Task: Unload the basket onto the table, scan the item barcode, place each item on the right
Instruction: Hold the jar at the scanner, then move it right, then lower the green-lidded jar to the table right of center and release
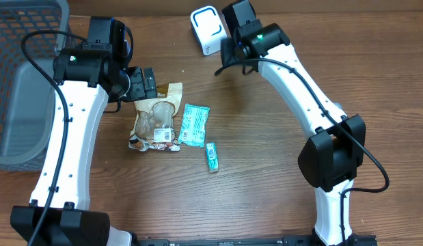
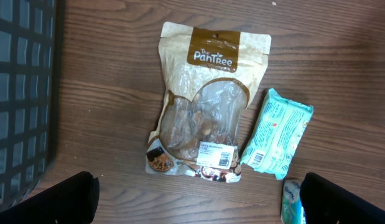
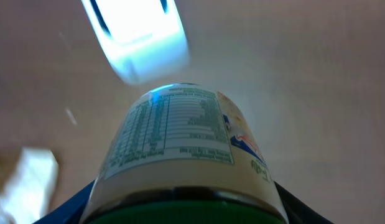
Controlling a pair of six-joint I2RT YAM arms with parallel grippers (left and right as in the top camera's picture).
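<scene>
The right gripper (image 3: 183, 214) is clamped around a jar (image 3: 180, 137), held close to the white scanner (image 3: 139, 37). The jar's long axis runs from its green-capped end at the gripper down toward the table, lid uppermost. The left gripper (image 2: 201, 202) hangs wide open over a snack pouch (image 2: 204, 106) on the table (image 2: 105, 93).

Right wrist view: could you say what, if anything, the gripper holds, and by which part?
The right gripper holds a labelled jar by its sides, near the green lid.
</scene>
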